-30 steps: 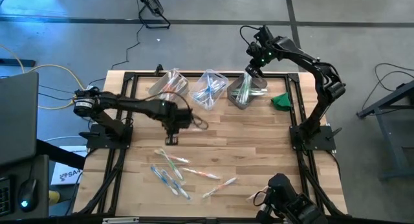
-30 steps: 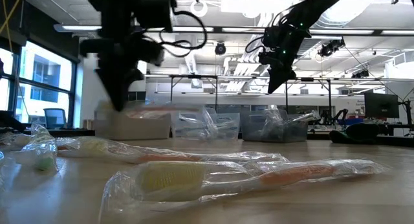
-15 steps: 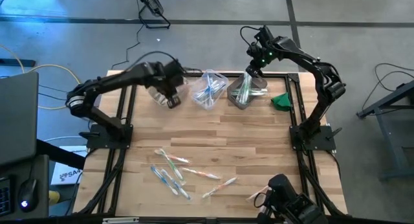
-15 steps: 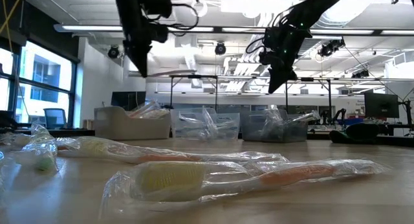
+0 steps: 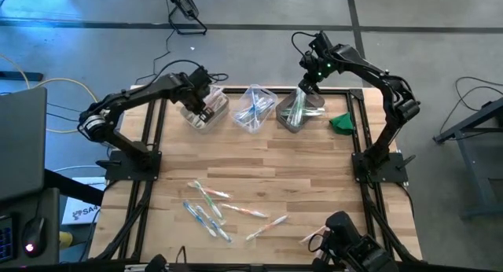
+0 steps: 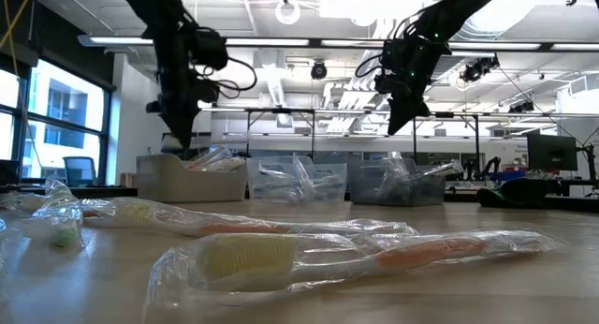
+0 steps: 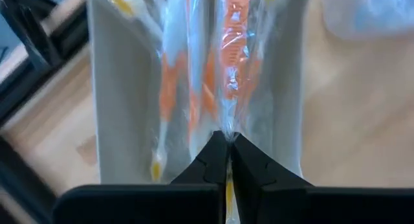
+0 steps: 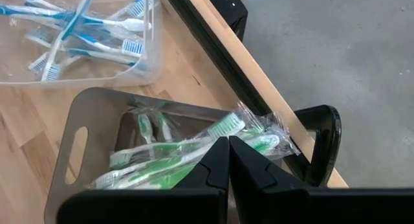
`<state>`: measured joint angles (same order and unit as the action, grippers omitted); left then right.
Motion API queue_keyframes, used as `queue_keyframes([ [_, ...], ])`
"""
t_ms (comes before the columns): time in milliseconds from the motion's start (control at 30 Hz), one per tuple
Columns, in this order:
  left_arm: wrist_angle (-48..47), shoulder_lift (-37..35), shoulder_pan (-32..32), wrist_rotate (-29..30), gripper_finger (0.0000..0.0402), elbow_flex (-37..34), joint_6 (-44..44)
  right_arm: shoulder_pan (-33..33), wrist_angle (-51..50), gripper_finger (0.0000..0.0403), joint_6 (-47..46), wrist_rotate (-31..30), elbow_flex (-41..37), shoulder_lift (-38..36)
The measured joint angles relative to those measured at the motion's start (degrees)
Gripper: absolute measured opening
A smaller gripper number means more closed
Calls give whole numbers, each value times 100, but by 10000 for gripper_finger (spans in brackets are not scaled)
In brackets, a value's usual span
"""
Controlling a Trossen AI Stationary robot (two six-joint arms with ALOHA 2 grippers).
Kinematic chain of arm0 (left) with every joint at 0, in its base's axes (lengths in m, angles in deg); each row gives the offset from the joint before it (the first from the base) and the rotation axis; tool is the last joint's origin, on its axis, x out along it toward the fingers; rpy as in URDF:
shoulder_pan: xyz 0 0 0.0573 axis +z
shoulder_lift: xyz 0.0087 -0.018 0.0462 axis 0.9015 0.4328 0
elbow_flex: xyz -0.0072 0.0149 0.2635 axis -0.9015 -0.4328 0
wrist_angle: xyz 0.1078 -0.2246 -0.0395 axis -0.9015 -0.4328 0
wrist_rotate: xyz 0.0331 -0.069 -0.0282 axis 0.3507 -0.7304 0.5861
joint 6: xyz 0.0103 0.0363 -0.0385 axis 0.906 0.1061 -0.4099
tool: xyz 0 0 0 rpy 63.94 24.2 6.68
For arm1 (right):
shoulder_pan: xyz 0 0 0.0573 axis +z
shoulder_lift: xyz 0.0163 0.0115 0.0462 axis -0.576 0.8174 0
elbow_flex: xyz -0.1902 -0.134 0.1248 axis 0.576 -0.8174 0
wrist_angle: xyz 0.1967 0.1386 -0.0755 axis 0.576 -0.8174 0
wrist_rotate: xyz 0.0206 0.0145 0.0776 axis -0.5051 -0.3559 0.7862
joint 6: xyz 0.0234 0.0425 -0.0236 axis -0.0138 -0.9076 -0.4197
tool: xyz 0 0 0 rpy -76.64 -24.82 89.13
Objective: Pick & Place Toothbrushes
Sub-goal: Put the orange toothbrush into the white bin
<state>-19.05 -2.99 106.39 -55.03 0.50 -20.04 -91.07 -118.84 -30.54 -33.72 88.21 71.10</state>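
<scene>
text: none legible | toothbrush wrappers (image 6: 356, 254): clear, no print readable | bins (image 8: 97, 146): unmarked | white item on floor left of desk (image 5: 78, 213): dark lettering, too small to read | signs: none seen

The high view looks straight down on the whole wooden table (image 5: 259, 185) from far above; the low view sits at table-top height, very near loose toothbrushes (image 6: 356, 254), facing level toward the 3 bins (image 6: 298, 181) at the table's far edge; each wrist view looks closely down into 1 bin: the orange bin (image 7: 194, 81), the green bin (image 8: 90, 146); all 4 views share the bins.
</scene>
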Motion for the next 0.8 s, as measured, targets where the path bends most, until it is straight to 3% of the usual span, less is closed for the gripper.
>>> queue_keyframes([
  [167, 672, 0, 207, -5, 0, -356, -33, 0, 11, 2, -48, -2, 0, 0],
  [433, 645, 0, 340, 27, 7, -520, -8, 0, 17, 2, -146, -4, 0, 0],
  [633, 549, 0, 332, 28, 52, -522, -145, 0, 17, 2, -139, -4, 0, 0],
  [800, 352, 0, 332, -133, 121, -523, -299, 0, 17, 2, -135, -4, 0, 0],
])
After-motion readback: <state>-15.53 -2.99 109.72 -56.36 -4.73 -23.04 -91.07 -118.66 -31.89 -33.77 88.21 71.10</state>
